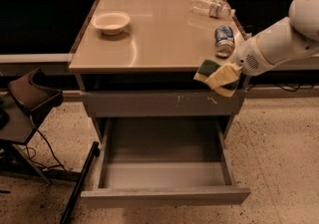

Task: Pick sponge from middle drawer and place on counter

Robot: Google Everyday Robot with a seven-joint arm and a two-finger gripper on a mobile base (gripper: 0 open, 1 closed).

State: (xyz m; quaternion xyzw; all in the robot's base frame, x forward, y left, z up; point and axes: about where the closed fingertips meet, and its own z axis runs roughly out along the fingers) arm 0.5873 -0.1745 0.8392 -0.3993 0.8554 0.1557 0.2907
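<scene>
Jaws clamped on sponge [212, 68], at tabletop [164, 44] front-right edge, above open drawer [164, 174]. Step: carrying sponge to tabletop. Next: lift over edge, avoid can [224, 40], set down, release.

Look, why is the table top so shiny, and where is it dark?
Camera view: light glares in pale streaks on the counter beside the bowl; the gap under the counter lies in dark shadow; the gripper, holding the sponge at the counter's front right edge, is brightly lit.
</scene>
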